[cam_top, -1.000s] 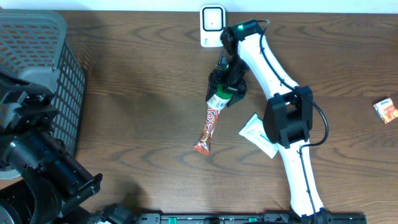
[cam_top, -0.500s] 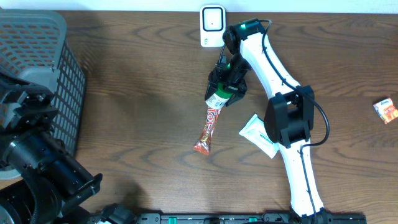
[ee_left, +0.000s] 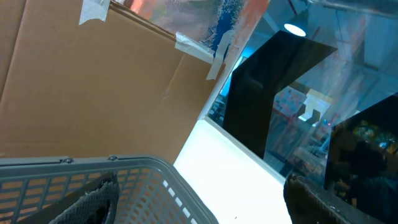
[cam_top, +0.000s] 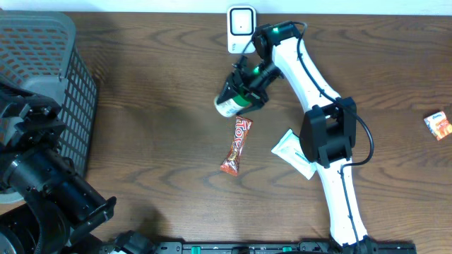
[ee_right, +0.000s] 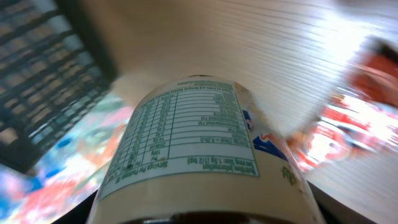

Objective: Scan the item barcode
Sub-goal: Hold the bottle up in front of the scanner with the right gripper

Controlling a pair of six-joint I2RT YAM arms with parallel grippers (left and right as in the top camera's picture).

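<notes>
Grip was the first thing to mind: my right claw (cam_top: 239, 94) was closed about a small bottle (cam_top: 227, 106) with a white and green label. It was clasped near one end, with the other end pointing left and slightly near, over the wooden table (cam_top: 155, 106). The white scanner (cam_top: 241, 22) stood at the far edge, a little right of the bottle and apart from it. My wrist view was blurred, but it showed the nutrition panel (ee_right: 186, 140) facing my camera and no barcode, so I judged the code lay further round the label. To do this step well, I reckoned the bottle needed turning in my wrist until the barcode looked at the scanner's face. After that it should be carried far and slightly right and held steady in front of the window, not swung past it. A round, smooth body could twist in two fingers, so a slow roll seemed wiser than a quick one. The candy bar (cam_top: 237, 144) lay just near of the bottle and the white sachet (cam_top: 292, 153) lay near-right, both clear of the way. My left claw (ee_left: 205, 202) hung wide and empty above the basket (cam_top: 49, 42) at the left.
</notes>
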